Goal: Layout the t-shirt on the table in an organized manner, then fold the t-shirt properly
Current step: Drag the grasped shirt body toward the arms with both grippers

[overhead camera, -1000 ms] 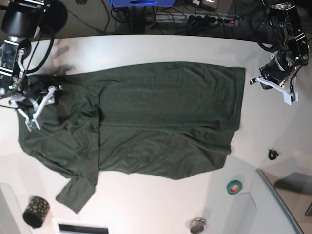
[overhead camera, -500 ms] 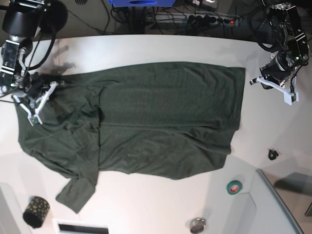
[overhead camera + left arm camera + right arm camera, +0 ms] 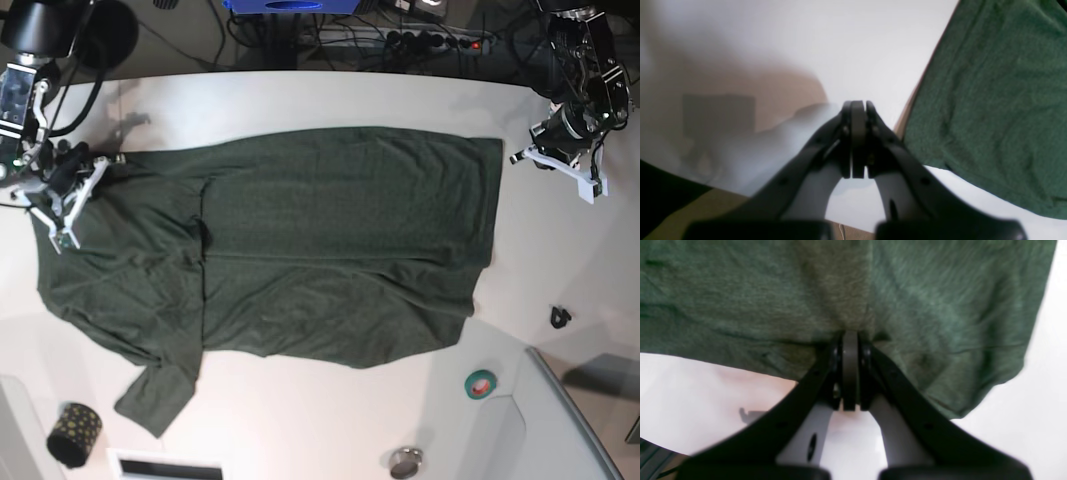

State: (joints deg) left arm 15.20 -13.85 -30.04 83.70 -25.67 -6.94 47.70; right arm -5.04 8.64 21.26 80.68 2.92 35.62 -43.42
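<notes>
The dark green t-shirt (image 3: 340,240) lies spread flat on the white table (image 3: 300,100), with one sleeve folded over near the lower left. My right gripper (image 3: 68,200) is at the shirt's upper left edge. In the right wrist view it (image 3: 850,336) is shut, pinching a puckered fold of the t-shirt (image 3: 940,306). My left gripper (image 3: 557,166) hovers over bare table just past the shirt's right edge. In the left wrist view it (image 3: 858,106) is shut and empty, with the t-shirt (image 3: 990,100) beside it on the right.
A green tape roll (image 3: 481,383), a small black piece (image 3: 560,317), a metal round thing (image 3: 406,462) and a dotted black cup (image 3: 75,433) sit near the front. A grey raised tray (image 3: 570,420) fills the front right corner. Cables run behind the table.
My right gripper has moved up and to the left in the base view, drawing the shirt's upper left edge with it. My left gripper has shifted slightly upward.
</notes>
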